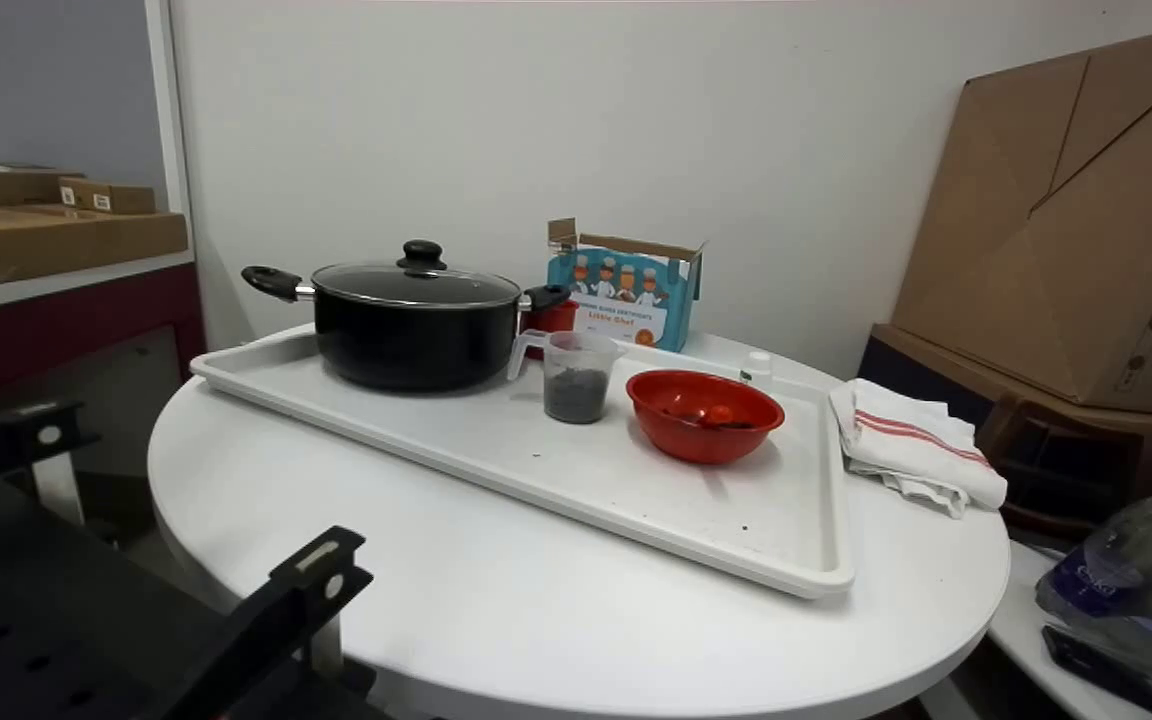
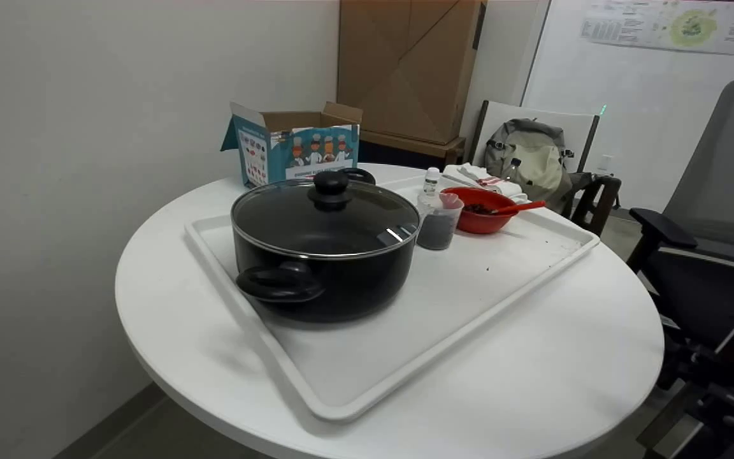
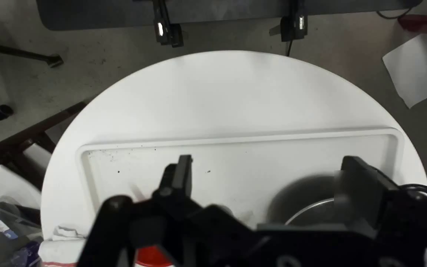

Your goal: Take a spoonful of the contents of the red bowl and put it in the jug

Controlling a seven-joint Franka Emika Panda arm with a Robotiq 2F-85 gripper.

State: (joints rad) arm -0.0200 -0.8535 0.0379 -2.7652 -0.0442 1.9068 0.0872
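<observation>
Wrist view: pincer [image 3: 268, 164] set wide, fingers [image 3: 180, 181] well apart, pale tray [image 3: 235, 140] showing through the gap. Red bowl [image 3: 153, 256] mostly hidden behind the finger on the picture's left, one glossy patch visible; black pot [image 3: 291, 194] partly covered by the finger on the picture's right. Round white surface [image 3: 235, 89] carries the tray, stretching out ahead of the pincer. Dark specks [image 3: 118, 171] on the tray, ahead of and outward from the bowl-side finger. Folded cloth [image 3: 60, 250] farther out past that same finger. In an exterior view, by the pincer's bearings: pot at the tray end on the pot-side finger's side, glass lid [image 1: 366, 288] on; bowl toward the bowl-side finger, upright, dark bits [image 1: 684, 414] inside. Jug [image 1: 576, 388] upright between pot and bowl, so between the things the two fingers cover; clear above, dark grey below; whether it touches the bowl, cannot tell. Blue carton [image 1: 626, 295] stands behind; red object [image 1: 554, 318] there too, part hidden by the pot's handle. In an exterior view, same bearings: red spoon [image 2: 521, 207] tilted in the bowl on the bowl-side finger's side, handle out over the rim; jug in front of part of the bowl, small white bottle [image 2: 431, 181] close behind it.
</observation>
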